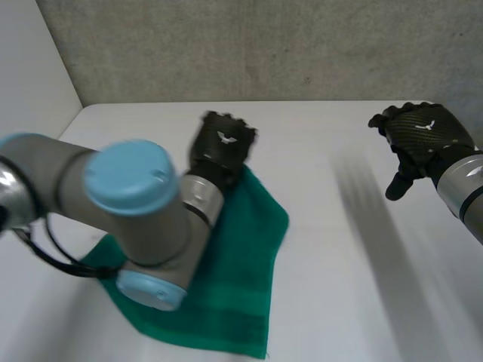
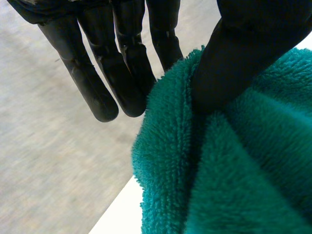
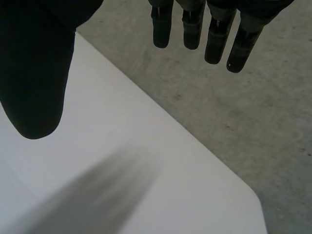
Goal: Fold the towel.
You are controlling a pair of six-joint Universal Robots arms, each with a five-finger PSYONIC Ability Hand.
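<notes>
A green towel [image 1: 245,264] lies on the white table [image 1: 339,226], and my left arm covers part of it. My left hand [image 1: 220,147] is at the towel's far corner. In the left wrist view its thumb [image 2: 243,58] presses into the towel [image 2: 234,175] and pinches the edge against the fingers [image 2: 126,73] behind it. My right hand [image 1: 423,136] hangs over the table's far right, well apart from the towel. Its thumb [image 3: 34,73] and straight fingers [image 3: 195,24] are spread, with nothing between them.
A grey wall [image 1: 264,45] runs behind the table's far edge, and a white wall [image 1: 30,68] stands at the left. Bare table [image 3: 122,161] lies under my right hand, with the grey floor beyond its edge.
</notes>
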